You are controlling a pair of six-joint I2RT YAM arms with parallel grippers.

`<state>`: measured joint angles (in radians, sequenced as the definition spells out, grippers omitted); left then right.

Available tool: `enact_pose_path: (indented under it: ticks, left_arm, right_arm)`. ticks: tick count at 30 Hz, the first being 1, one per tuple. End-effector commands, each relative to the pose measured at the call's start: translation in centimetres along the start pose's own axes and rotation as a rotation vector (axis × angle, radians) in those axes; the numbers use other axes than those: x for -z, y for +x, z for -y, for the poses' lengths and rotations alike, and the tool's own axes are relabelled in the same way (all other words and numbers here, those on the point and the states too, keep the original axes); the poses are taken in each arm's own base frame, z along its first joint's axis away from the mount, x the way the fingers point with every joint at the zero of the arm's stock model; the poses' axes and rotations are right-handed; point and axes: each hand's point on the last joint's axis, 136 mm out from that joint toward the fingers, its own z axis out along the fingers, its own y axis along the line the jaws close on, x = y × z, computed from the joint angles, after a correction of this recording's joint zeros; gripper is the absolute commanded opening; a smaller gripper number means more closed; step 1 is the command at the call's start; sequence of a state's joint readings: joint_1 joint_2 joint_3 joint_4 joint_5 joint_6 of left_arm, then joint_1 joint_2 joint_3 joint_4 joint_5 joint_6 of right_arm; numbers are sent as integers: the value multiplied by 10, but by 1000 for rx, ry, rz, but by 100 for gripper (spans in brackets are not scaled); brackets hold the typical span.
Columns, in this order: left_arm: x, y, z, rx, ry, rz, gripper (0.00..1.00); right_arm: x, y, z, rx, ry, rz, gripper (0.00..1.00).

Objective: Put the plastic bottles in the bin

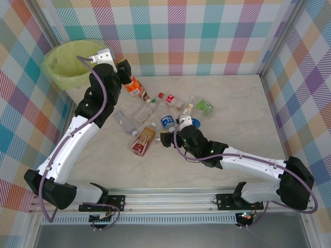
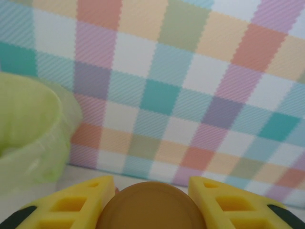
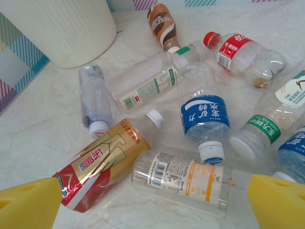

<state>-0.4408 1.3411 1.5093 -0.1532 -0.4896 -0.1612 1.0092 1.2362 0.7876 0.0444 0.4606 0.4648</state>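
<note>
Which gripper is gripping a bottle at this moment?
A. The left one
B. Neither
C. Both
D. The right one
A: the left gripper is shut on the orange-labelled bottle near the bin, while the right gripper hangs open above the bottles lying on the table.

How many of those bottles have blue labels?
2. The first blue-label bottle lies at the centre of the right wrist view, white cap toward the camera; the second blue-label bottle sits at that view's right edge, partly cut off. More may be hidden underneath.
</note>
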Motion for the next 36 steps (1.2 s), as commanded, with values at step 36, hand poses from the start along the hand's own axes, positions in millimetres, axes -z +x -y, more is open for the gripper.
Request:
enact_pose_path:
  ticks: [36]
  left_arm:
    - [-157,-77,-246,-129,-717,21,32]
  right_arm:
    - [26,-9,21,-74,50,59,100]
